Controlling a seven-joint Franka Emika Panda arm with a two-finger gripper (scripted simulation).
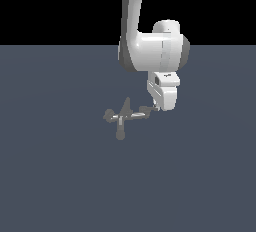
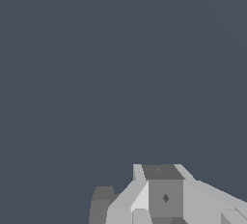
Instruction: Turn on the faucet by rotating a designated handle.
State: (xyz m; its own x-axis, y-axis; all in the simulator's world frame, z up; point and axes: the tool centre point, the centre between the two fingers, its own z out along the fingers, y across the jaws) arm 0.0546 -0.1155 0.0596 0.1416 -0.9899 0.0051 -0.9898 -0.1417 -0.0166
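The faucet point(image 1: 122, 116) is a small dull-grey fixture on the floor, with a pointed upright fin and a thick stem toward the camera. Its handle point(image 1: 146, 110), the thin arm ending in a short crossbar, points to the exterior view's right. The stubby blob-ended arm points the opposite way. My gripper point(image 1: 158, 108) hangs from the white arm with its tips right at the handle's crossbar, touching or nearly so. In the wrist view my gripper point(image 2: 163, 174) shows its fingers point(image 2: 165, 198) pressed together, holding nothing. A grey piece beside them point(image 2: 101, 204) appears to be the crossbar.
The flat dark grey-blue floor point(image 1: 60, 176) spreads all around the faucet. The white arm point(image 1: 150, 51) rises above and behind the faucet, to the exterior view's right.
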